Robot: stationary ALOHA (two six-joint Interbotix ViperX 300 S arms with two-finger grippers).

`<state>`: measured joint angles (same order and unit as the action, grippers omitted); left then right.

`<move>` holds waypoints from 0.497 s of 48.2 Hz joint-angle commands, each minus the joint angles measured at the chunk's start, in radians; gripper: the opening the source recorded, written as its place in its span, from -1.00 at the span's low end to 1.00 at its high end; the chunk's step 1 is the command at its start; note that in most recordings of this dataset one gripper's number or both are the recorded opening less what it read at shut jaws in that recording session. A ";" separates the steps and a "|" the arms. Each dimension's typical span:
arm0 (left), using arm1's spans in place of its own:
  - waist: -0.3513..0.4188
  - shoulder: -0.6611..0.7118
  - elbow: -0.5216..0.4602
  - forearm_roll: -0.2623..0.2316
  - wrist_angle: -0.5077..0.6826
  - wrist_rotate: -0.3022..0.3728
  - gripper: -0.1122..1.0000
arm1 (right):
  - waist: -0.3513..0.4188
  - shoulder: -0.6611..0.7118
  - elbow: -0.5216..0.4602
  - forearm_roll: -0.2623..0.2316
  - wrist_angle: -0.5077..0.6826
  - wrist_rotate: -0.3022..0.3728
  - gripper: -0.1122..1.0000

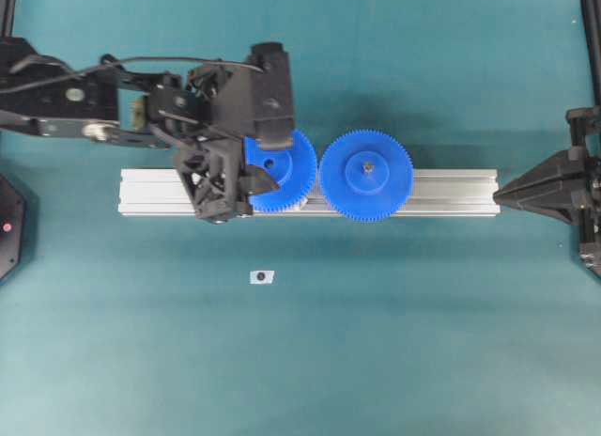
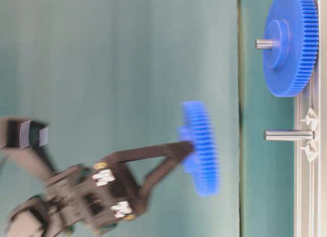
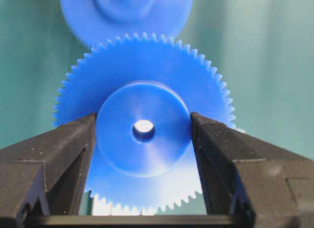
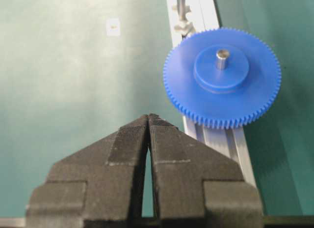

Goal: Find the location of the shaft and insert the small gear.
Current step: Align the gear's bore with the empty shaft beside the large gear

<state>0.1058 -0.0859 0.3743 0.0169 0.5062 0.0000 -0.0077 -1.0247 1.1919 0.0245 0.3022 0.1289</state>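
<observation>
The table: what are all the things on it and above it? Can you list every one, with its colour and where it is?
small gear: one, blue, held by its hub above the rail, not yet on the shaft.
shaft: one, silver-grey, bare, sticking out of the rail beside the large gear.
large gear: one, blue, on the rail, with its own grey pin through the middle.
rail: one, silver aluminium, across the middle of the table.
small tag: one, white with a dark spot, on the table apart from the rail.
table: one, teal-green.
left gripper: one, black, clamped on the small gear's hub.
right gripper: one, black, closed, empty, near the rail's end.
</observation>
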 commanded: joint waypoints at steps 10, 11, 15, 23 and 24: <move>0.002 0.066 -0.112 0.002 0.086 0.009 0.36 | -0.002 0.008 -0.008 0.000 -0.009 0.008 -0.66; 0.002 0.067 -0.112 0.002 0.086 0.009 0.36 | -0.002 0.008 -0.008 0.000 -0.009 0.008 -0.66; -0.002 0.075 -0.106 0.002 0.083 0.008 0.36 | -0.002 0.008 -0.006 0.000 -0.009 0.008 -0.66; -0.014 0.094 -0.087 0.002 0.057 -0.002 0.36 | -0.002 0.008 -0.005 0.000 -0.009 0.008 -0.66; -0.014 0.095 -0.084 0.002 0.052 -0.002 0.36 | -0.002 0.008 -0.005 0.002 -0.009 0.008 -0.66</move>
<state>0.1012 0.0215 0.2976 0.0169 0.5798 0.0015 -0.0077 -1.0247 1.1965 0.0245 0.3022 0.1289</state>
